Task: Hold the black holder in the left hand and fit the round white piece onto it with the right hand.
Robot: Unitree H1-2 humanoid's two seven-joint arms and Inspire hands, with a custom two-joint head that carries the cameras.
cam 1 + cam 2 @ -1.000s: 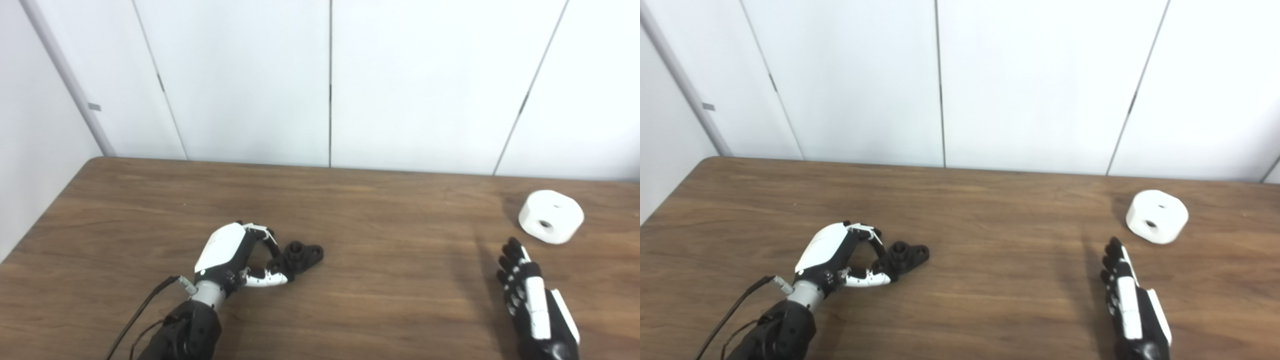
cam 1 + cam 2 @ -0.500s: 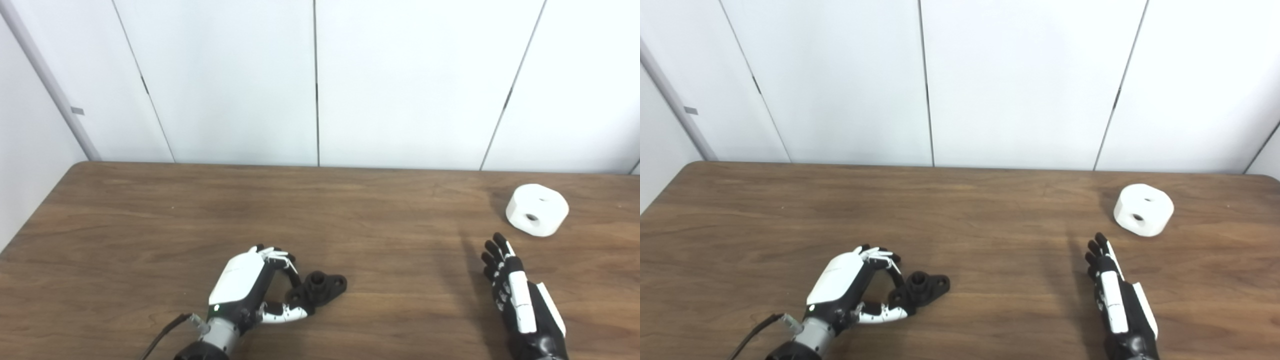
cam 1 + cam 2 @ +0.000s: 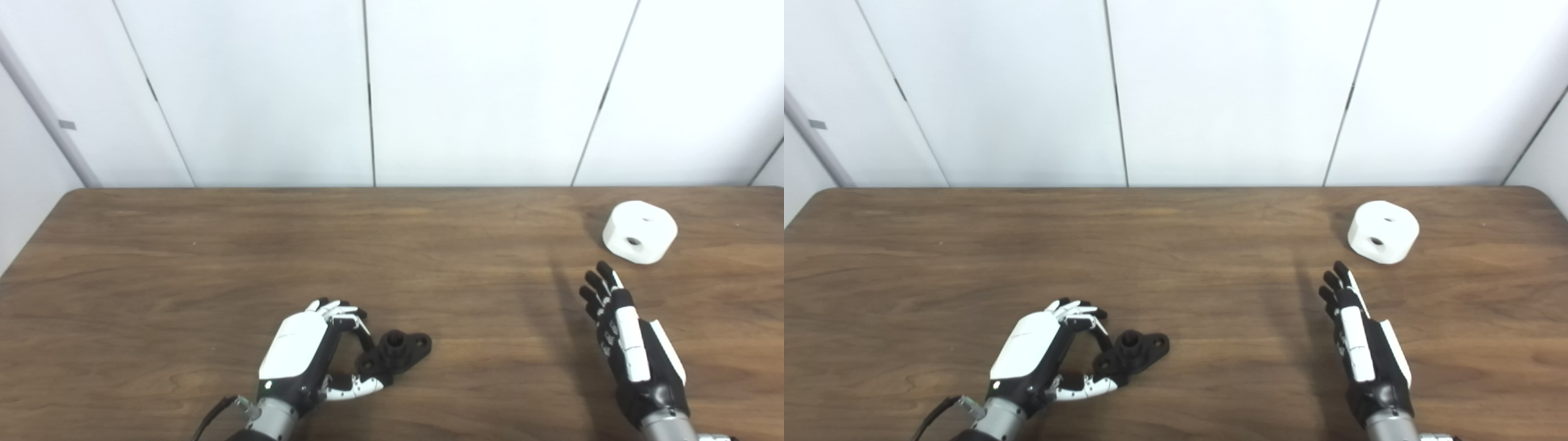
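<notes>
Early stage, nothing fitted yet. Black holder (image 3: 399, 351) is held in the left hand above the desk (image 3: 184, 257), near the front edge and left of centre, its round boss pointing up. Left hand (image 3: 309, 355) sits at its left end, fingers curled round toward it and thumb reaching under along the near side; fingertips grip the holder's end, and the holder is held up off the desk, moving along with the hand. So the left grasp is made. Round white piece (image 3: 640, 231) rests on the desk far right toward the back, well apart from the holder, a hole showing on top and one in its side. Right hand (image 3: 631, 343) is empty, fingers straight and slightly spread, edge-on, pointing toward the white piece but short of it, no contact. Left to do, by my read: reach and grab white piece, bring it over, seat it on the boss.
</notes>
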